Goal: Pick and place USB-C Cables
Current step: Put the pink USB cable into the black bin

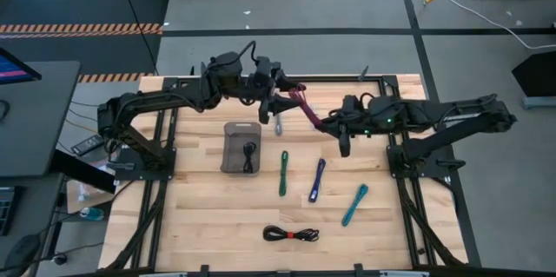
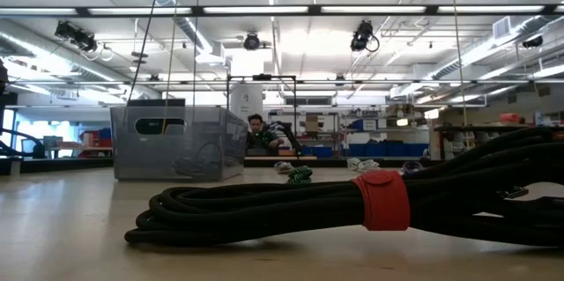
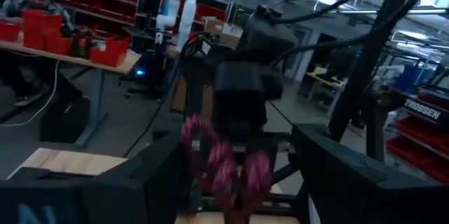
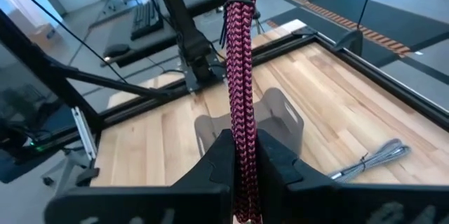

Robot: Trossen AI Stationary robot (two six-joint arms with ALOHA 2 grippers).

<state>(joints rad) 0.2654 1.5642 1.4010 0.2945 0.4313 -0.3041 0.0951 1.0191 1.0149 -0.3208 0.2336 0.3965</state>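
Holding the magenta cable (image 4: 242, 76) pinched between closed fingers, right gripper (image 4: 244, 155) hangs above the table's far side. Left gripper (image 1: 276, 96) meets the cable's other end; its grip can't be made out.

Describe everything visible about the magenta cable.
The magenta cable is a braided bundle, pink and dark woven, cinched by a thin dark tie. It hangs in the air above the table, stretched between both arms: the right end effector is shut on one end, and the left end effector meets the other end.
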